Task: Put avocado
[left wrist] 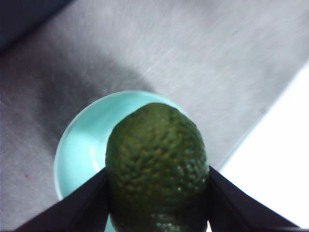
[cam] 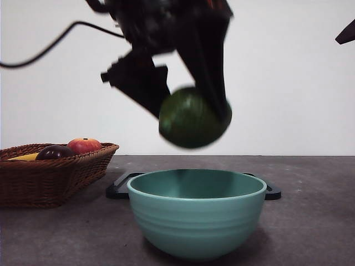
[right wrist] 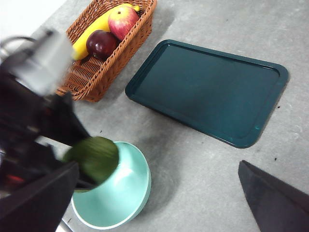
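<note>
Your left gripper (left wrist: 157,193) has its fingers closed on the avocado (cam: 193,117), hanging above the teal bowl (cam: 197,219) in the middle of the tabletop (cam: 310,221); centre it over the opening, lower it close to the bottom, then release gently; the right gripper (right wrist: 159,203) waits with fingers apart.

Dark green avocado (cam: 191,119) above bowl (cam: 197,221)
</note>
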`<move>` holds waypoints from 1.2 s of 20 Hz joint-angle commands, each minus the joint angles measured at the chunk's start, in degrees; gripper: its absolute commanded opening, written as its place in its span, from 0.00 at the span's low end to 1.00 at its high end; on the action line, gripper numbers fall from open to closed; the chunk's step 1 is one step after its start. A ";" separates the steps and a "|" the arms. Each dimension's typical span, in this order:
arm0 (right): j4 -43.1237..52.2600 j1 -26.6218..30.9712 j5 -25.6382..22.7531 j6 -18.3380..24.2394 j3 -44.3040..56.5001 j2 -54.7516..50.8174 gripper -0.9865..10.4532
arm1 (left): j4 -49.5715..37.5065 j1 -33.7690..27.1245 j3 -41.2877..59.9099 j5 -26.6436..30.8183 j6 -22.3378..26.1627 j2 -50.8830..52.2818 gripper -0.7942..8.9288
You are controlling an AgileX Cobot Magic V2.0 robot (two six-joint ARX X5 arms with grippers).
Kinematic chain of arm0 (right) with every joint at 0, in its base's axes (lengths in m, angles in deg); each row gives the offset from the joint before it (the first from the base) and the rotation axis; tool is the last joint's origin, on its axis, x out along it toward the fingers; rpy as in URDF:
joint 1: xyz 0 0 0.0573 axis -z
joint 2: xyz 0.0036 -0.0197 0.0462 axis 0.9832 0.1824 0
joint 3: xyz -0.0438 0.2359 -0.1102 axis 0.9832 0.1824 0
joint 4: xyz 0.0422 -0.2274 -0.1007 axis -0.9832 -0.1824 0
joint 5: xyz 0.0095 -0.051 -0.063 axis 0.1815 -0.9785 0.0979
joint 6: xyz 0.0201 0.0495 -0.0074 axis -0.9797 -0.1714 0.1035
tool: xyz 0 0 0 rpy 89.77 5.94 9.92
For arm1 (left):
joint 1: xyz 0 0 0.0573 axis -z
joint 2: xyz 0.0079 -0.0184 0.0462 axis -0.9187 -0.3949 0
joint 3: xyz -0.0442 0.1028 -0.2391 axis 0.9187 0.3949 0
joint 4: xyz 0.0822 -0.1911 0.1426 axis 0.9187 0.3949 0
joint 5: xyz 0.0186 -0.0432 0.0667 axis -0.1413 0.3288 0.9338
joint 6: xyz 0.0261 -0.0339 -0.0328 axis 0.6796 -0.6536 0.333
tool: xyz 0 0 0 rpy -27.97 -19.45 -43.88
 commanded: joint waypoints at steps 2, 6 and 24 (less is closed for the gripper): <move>0.20 -0.28 0.13 -0.20 -1.16 0.20 0.67 | -0.92 1.38 -1.40 1.11 -0.24 -5.27 0.30; 0.20 -0.26 0.09 -0.17 -1.16 0.20 0.67 | -0.79 2.29 -1.40 1.09 -0.24 -10.29 0.30; 0.20 -0.26 0.07 -0.15 -1.16 0.20 0.67 | -0.37 4.02 -1.95 1.09 0.83 -13.90 0.57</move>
